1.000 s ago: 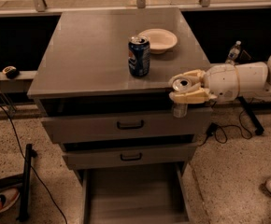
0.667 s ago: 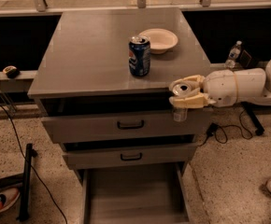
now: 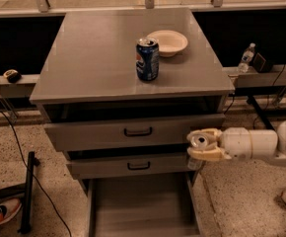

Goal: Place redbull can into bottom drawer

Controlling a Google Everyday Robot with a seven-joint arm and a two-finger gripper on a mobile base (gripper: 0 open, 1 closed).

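The tall, slim silver-grey metal redbull can is held upright in the cream two-finger gripper, whose fingers are clasped round its upper part. It hangs just off the cabinet's right front corner, level with the middle drawer, above and to the right of the open grey flat-floored bottom drawer. A blue Pepsi can and a pale round bowl stand on the cabinet top.

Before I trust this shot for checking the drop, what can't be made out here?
Camera view:
- redbull can: markings hidden; the gripper, at the top drawer's lower right corner, has its jaws closed round the body.
- bottom drawer: front end cut off by the lower edge.
- top drawer interior: lost in shadow under the tabletop.
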